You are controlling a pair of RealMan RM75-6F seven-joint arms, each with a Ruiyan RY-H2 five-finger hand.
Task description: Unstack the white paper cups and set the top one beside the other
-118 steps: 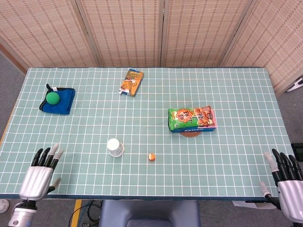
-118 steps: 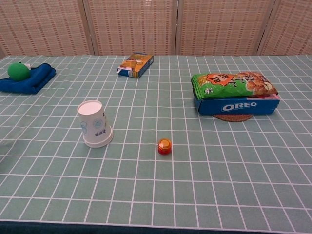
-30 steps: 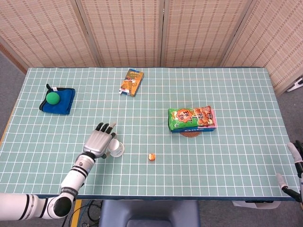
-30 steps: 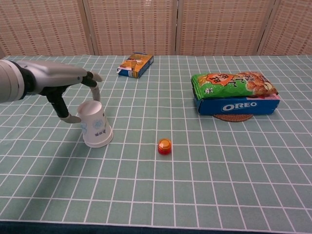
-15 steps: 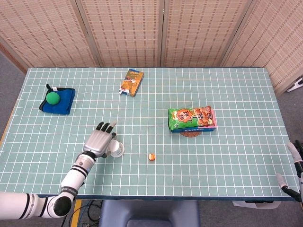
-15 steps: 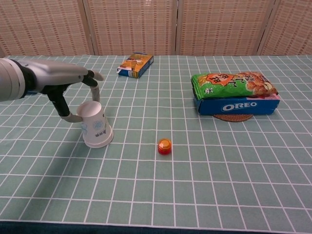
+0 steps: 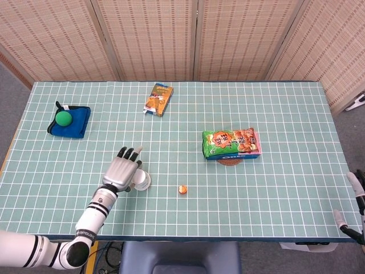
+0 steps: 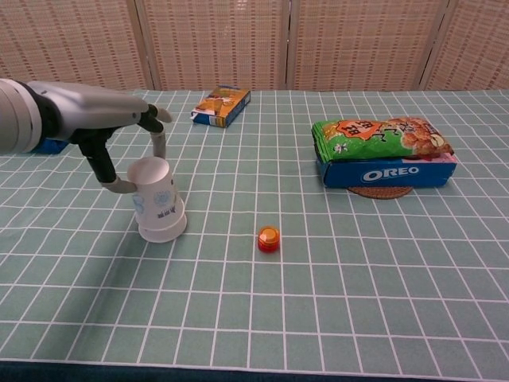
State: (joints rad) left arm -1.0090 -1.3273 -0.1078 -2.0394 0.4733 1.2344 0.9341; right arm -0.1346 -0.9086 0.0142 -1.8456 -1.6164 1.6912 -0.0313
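The stacked white paper cups (image 8: 158, 199) stood upside down directly under the left hand (image 8: 119, 135), long axis near upright, leaning slightly. The left hand's thumb and one finger (image 8: 157, 143) straddled the upper cup's top; contact could not be confirmed, the other fingers spread. Right hand (image 7: 358, 200) was well apart at the table edge (image 7: 228, 238), its state indeterminate. Cups were white with faint blue print, wide rims down.
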